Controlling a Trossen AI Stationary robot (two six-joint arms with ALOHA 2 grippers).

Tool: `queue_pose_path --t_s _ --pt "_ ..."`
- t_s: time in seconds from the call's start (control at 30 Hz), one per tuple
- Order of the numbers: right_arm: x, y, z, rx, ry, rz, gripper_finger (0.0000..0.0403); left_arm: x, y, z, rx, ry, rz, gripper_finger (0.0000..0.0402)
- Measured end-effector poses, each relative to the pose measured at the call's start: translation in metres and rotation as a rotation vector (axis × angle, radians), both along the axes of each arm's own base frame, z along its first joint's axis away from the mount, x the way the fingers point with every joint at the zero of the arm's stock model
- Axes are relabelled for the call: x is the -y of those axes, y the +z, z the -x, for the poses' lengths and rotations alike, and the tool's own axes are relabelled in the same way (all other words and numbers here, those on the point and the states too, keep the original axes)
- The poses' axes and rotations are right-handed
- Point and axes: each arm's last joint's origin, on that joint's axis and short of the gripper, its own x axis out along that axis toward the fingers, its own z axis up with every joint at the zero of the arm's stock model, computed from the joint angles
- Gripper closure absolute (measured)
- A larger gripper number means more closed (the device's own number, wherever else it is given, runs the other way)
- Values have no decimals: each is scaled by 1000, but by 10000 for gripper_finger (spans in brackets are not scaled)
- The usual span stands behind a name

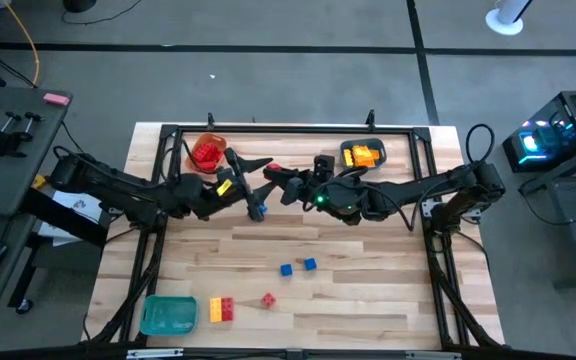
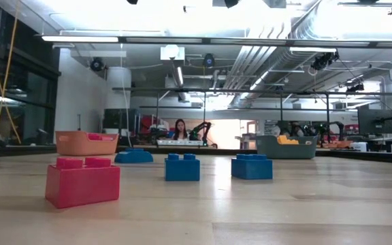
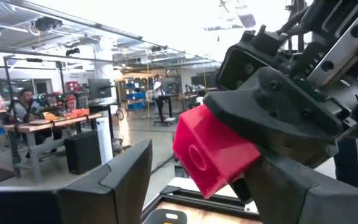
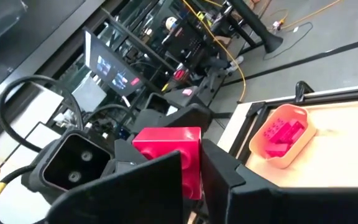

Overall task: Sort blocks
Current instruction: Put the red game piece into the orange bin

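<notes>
Above the tabletop's far edge, our clenched right claw point(image 4: 188, 171) presents a red block point(image 4: 169, 155) between the released left claw's point(image 3: 210, 180) fingers.

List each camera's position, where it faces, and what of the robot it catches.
High view: overhead, straight down on the table; both arms meet at the far middle.
Low view: table height, facing the room; red block nearest, no arm visible.
Left wrist view: on the left arm, facing the right tool shut on a red brick.
Right wrist view: on the right arm, past that brick toward the left tool and the orange tray.
Both wrist views share the brick.
</notes>
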Motion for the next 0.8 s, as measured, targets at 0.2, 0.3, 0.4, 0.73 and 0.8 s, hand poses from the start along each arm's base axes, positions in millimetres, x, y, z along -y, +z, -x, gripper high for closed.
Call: queue_pose_path --t_s 0.2,0.3,0.4,0.73,0.8 --pt "0 0 0 0 -8 1 403 0 1 -1 -11 12 -28 235" --pt "1 0 0 -5 -12 3 403 0 1 -1 -11 14 -25 287" --pt "1 0 1 -4 -10 3 403 0 2 -1 -8 21 -23 341" --pt "3 11 14 -75 -25 94 327 -2 -1 1 -77 76 -24 349" --pt "5 19 24 -100 -47 117 297 -4 -2 4 -124 139 -9 349"
